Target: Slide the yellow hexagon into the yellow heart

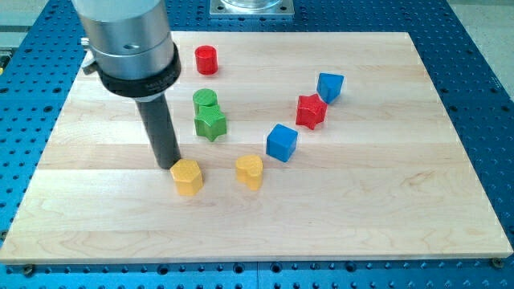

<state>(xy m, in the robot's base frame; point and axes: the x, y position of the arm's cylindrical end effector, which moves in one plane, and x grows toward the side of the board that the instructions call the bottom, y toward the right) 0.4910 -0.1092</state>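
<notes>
The yellow hexagon (187, 177) lies on the wooden board below the view's middle, towards the left. The yellow heart (250, 171) lies a short gap to its right, apart from it. My tip (168, 164) stands on the board just at the hexagon's upper left edge, touching or nearly touching it. The dark rod rises from there up to the grey arm housing at the view's top left.
A green cylinder (206, 101) and a green star (210, 124) sit together above the hexagon. A red cylinder (206, 59) is near the top. A blue cube (282, 142), a red star (311, 111) and a blue triangular block run diagonally to the right. The board's (385, 209) edges meet a blue perforated table.
</notes>
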